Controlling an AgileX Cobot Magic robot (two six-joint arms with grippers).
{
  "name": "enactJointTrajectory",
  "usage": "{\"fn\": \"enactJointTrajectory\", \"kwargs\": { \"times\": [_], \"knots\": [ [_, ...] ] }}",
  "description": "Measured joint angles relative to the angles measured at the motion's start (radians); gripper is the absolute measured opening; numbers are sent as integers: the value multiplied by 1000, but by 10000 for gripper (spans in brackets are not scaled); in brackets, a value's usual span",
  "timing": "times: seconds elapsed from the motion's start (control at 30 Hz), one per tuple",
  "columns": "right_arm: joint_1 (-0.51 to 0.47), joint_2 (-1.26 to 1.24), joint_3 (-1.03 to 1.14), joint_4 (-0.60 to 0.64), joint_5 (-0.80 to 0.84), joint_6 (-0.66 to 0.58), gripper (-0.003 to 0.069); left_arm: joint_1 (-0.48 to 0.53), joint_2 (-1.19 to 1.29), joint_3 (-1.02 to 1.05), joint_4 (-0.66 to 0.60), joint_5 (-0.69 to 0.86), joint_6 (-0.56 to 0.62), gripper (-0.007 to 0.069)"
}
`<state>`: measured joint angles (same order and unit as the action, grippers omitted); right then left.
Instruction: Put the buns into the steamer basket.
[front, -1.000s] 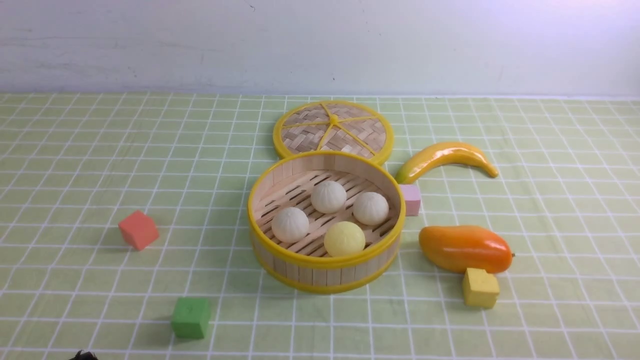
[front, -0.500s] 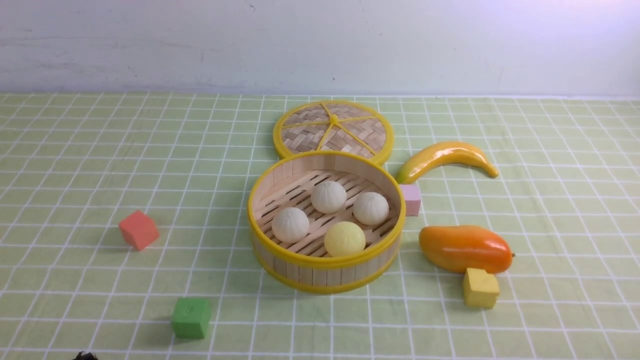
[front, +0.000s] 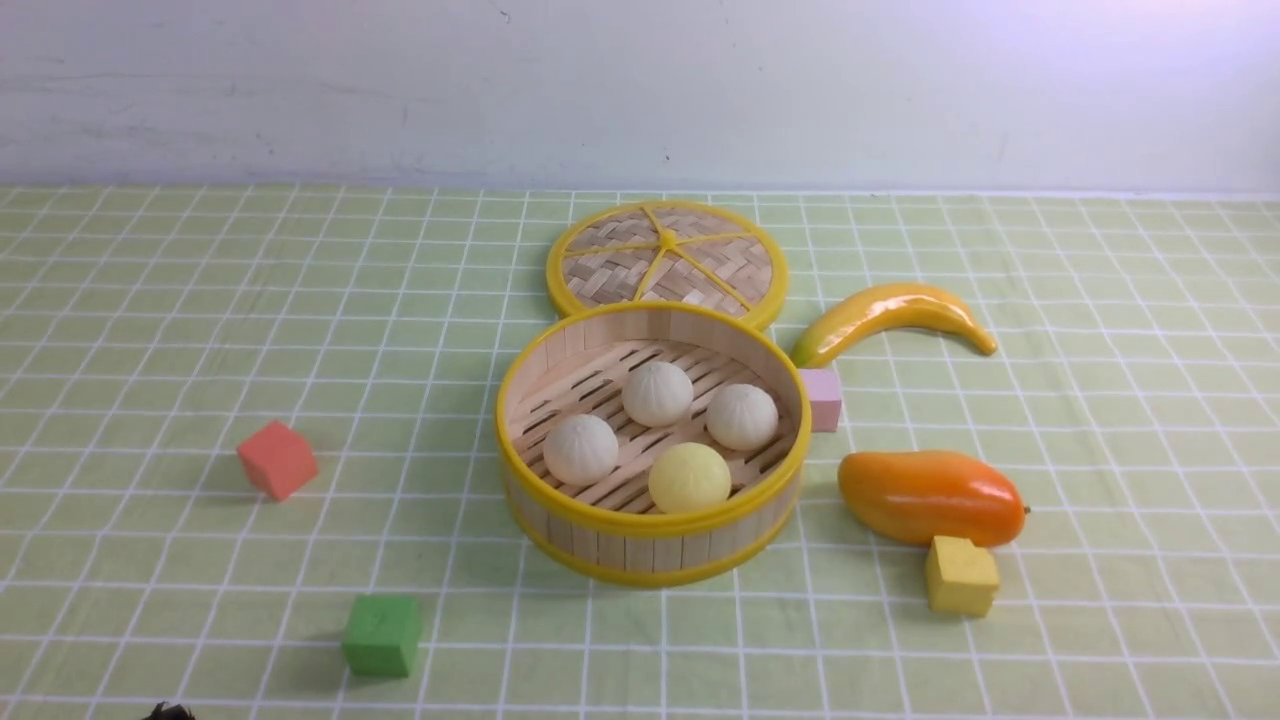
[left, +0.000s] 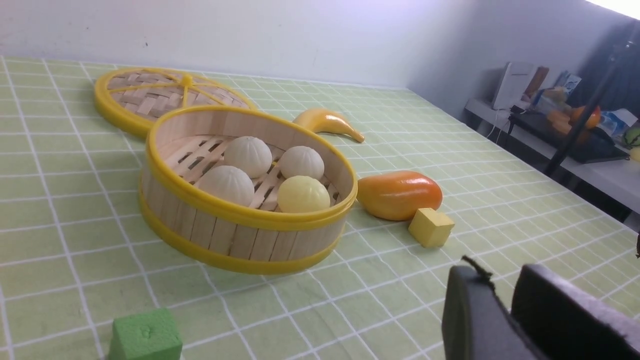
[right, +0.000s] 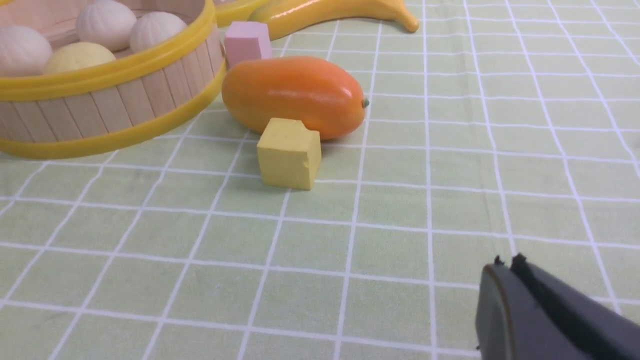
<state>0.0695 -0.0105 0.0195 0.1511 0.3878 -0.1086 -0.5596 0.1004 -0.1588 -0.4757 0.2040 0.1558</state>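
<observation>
Steamer basket (front: 650, 545): centre of table, upright, open top. Holds all 4 buns on slatted floor.
- Off-white bun, far (front: 657, 393); off-white bun, right (front: 741, 416); off-white bun, left (front: 580, 449); pale yellow bun (front: 689, 477), nearest the near rim. Buns close together; can't tell if any touch.

Lid (front: 667, 258): flat woven, yellow spokes, lying just beyond basket's far rim, near edge hidden behind it.

Banana (front: 890, 315): far right of basket, lying flat.
Pink cube (front: 822, 398): just beside basket's right wall, between banana and mango.
Mango (front: 928, 495): right of basket, near but apart from it.
Yellow cube (front: 960, 575): on near side of mango, right up against it.
Red cube (front: 277, 459): well left of basket.
Green cube (front: 381, 634): near-left of basket, apart.

Tablecloth (front: 150, 300): green, white grid.

Left gripper (left: 505, 310): seen in left wrist view only, high over cloth on near side of basket, fingers almost together w/ narrow gap, holding nothing.
Right gripper (right: 507, 272): right wrist view only, over bare cloth on near side of yellow cube, fingers pressed together, empty.
</observation>
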Motion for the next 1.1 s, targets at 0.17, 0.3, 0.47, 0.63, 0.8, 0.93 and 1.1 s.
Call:
{"fn": "enactJointTrajectory", "kwargs": {
  "times": [0.17,0.3,0.47,0.63,0.8,0.93,1.1],
  "knots": [
    [0,0,0,0,0,0,-3,72,-5,48,9,-142,0,83],
    [0,0,0,1,0,0,1,283,-79,104,57,-167,-2,-13],
    [0,-1,0,2,0,0,2,480,-111,182,210,10,-168,-13],
    [0,-1,0,3,0,0,3,505,-111,190,369,169,-347,-13],
    [0,-1,0,3,0,0,11,505,-111,190,410,175,-473,-13],
    [0,-1,0,3,0,0,15,505,-111,190,410,173,-491,-13],
    [0,-1,0,3,0,0,23,505,-111,190,412,173,-494,-13]
  ]
}}
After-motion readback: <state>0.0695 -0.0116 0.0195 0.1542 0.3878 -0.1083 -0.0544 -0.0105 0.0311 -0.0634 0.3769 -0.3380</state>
